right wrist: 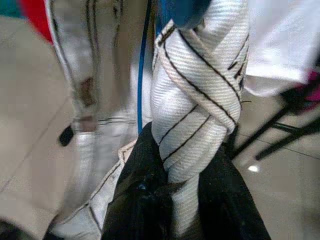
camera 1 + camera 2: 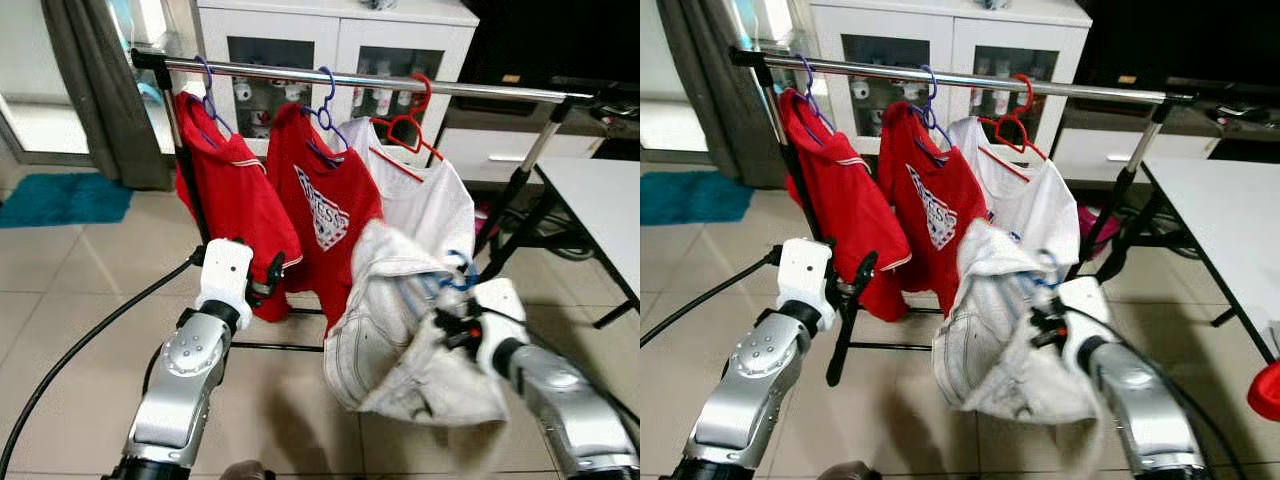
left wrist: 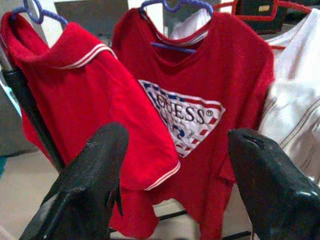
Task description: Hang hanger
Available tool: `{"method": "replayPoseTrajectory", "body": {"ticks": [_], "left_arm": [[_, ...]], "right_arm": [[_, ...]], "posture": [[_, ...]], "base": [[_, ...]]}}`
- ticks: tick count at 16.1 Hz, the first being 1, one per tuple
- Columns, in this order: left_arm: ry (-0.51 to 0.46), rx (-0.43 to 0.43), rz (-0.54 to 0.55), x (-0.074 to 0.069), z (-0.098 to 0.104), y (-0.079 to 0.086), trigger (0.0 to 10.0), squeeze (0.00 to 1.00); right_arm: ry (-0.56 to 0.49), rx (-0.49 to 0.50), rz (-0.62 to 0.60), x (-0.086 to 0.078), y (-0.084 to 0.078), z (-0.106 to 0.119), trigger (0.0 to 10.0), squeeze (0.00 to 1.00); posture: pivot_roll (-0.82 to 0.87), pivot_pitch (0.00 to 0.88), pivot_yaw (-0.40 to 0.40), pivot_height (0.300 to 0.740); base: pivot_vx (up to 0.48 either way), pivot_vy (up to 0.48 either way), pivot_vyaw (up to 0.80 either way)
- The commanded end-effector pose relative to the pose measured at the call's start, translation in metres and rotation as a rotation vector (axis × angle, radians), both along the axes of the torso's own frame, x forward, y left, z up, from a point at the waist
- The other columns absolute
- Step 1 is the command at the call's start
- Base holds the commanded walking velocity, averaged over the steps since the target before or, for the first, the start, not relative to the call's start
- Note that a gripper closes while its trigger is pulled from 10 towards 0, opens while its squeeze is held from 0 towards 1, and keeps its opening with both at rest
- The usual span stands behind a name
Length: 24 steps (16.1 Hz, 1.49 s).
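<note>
A silver rail point(image 2: 470, 90) spans the rack. On it hang a red polo point(image 2: 225, 190) and a red GUESS shirt point(image 2: 320, 205), each on a purple hanger, and a white shirt point(image 2: 430, 195) on a red hanger point(image 2: 405, 125). My right gripper point(image 2: 452, 326) is low in front of the rack, below the white shirt. It is shut on the twisted fabric of a white garment point(image 1: 192, 100) that rides on a blue hanger point(image 2: 462, 270). My left gripper point(image 3: 175, 185) is open and held up facing the two red shirts, with nothing between its fingers point(image 3: 85, 185).
A white cabinet point(image 2: 335, 30) with glass doors stands behind the rack. A white table point(image 2: 600, 210) is at the right, and a teal rug point(image 2: 60, 198) and a grey curtain point(image 2: 95, 90) at the left. A black cable point(image 2: 90, 335) runs from my left gripper through the air above the tiled floor.
</note>
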State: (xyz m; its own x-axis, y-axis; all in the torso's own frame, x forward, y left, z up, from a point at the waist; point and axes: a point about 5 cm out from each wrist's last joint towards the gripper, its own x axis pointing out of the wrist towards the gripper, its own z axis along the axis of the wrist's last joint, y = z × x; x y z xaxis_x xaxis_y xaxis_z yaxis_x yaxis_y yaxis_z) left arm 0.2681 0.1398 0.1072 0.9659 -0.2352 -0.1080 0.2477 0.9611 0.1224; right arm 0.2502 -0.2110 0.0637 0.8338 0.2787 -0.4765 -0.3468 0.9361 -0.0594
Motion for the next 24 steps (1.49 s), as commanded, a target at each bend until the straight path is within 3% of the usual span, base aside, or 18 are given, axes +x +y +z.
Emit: {"method": "replayPoseTrajectory", "body": {"ticks": [1, 5, 7, 13, 18, 20, 23, 24], "left_arm": [[-0.028, 0.003, 0.0, -0.001, 0.004, -0.003, 10.0, 0.0], [-0.032, -0.005, -0.003, -0.001, 0.004, -0.007, 10.0, 0.0], [-0.032, -0.009, -0.004, -0.003, 0.003, -0.007, 10.0, 0.0], [-0.034, -0.037, -0.025, -0.006, 0.002, -0.01, 10.0, 0.0], [-0.038, -0.026, -0.038, -0.006, 0.004, -0.01, 10.0, 0.0], [-0.031, -0.019, -0.042, -0.005, 0.003, -0.01, 10.0, 0.0], [-0.031, -0.014, -0.039, -0.003, 0.003, -0.009, 10.0, 0.0], [-0.039, -0.013, -0.042, -0.003, 0.005, -0.008, 10.0, 0.0]], "right_arm": [[-0.094, 0.006, -0.025, 0.005, -0.004, 0.017, 10.0, 0.0], [-0.149, 0.09, -0.115, 0.011, 0.008, 0.021, 10.0, 0.0], [-0.125, 0.074, -0.084, 0.008, 0.015, 0.015, 10.0, 0.0], [-0.074, 0.029, 0.012, 0.001, 0.01, 0.012, 10.0, 0.0], [-0.048, 0.037, -0.04, 0.0, -0.002, 0.01, 10.0, 0.0], [0.025, -0.014, -0.107, -0.004, -0.012, 0.0, 10.0, 0.0], [0.0, 0.004, -0.188, 0.001, -0.017, 0.004, 10.0, 0.0], [-0.021, 0.031, -0.21, 0.006, -0.013, 0.007, 10.0, 0.0]], "posture": [[0.08, 0.05, -0.051, 0.74], [0.08, 0.039, -0.06, 0.74], [0.08, 0.031, -0.061, 0.74], [0.08, 0.017, -0.06, 0.74], [0.08, 0.025, -0.058, 0.74], [0.08, 0.027, -0.053, 0.74], [0.08, 0.029, -0.048, 0.74], [0.08, 0.032, -0.042, 0.74]], "base": [[0.0, -0.326, 0.0], [0.0, -0.401, 0.0], [0.0, -0.412, 0.0], [0.0, -0.314, 0.0], [0.0, 0.0, 0.0], [0.0, 0.0, -0.48], [0.0, 0.0, -0.79], [0.0, 0.0, 0.0]]}}
